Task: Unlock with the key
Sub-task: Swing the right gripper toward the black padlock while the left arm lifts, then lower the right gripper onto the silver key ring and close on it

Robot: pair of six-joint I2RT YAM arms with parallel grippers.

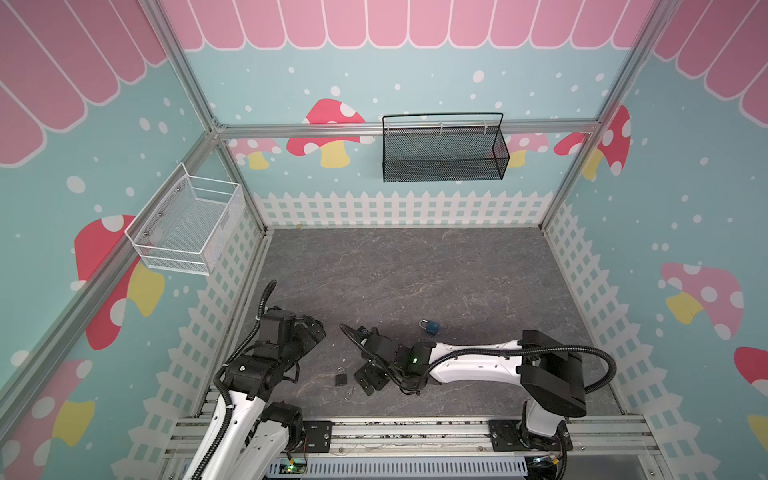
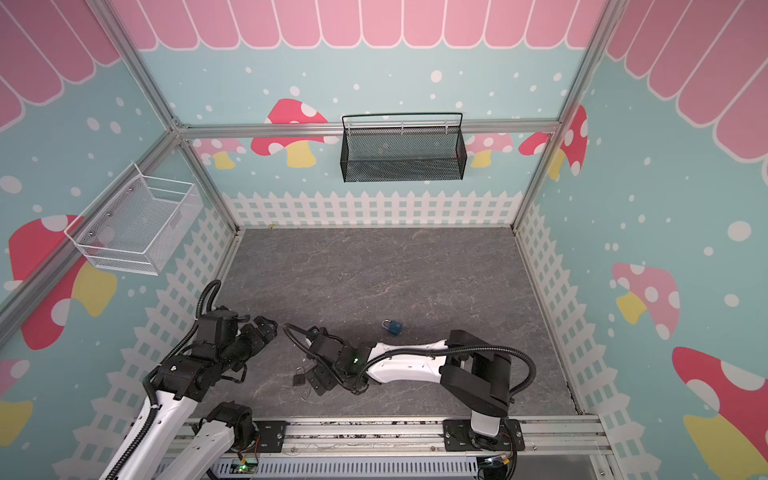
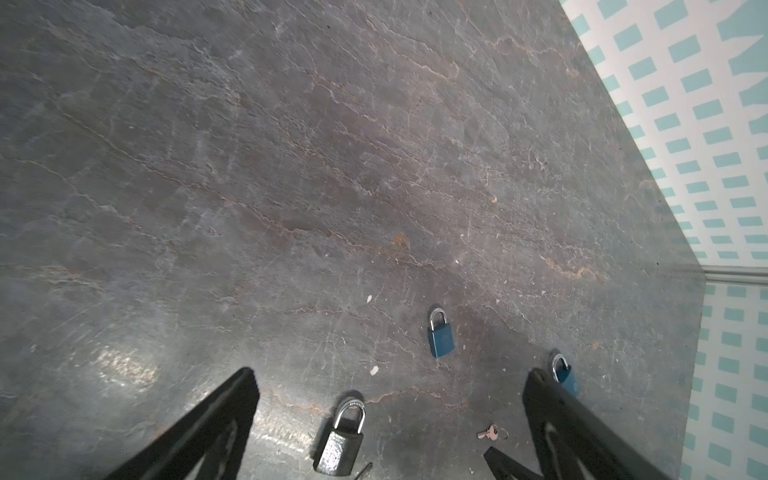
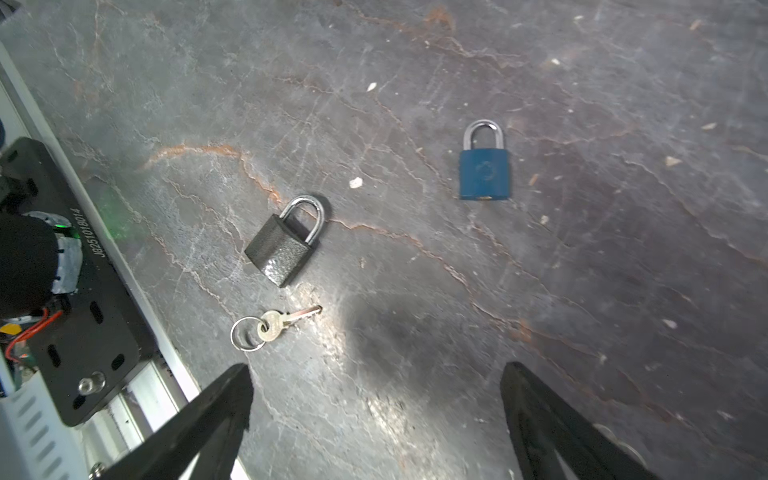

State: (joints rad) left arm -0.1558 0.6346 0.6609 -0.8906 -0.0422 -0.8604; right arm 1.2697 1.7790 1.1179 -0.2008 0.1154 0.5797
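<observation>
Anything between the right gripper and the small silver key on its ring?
Nothing: in the right wrist view only bare grey stone-look tabletop separates the right gripper from the small silver key. The dark grey padlock lies past the key.

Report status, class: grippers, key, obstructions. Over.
Jaws open, empty: left gripper, right gripper. Ringed key lies beside grey padlock, untouched. Nothing covers key; blue padlock lies apart.

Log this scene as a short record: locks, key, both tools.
grey padlock: flat on the table, shackle shut
key: loose beside the grey padlock, not inserted
blue padlock: flat, shackle shut, apart from both
left tool: open, empty
right tool: open, empty
</observation>
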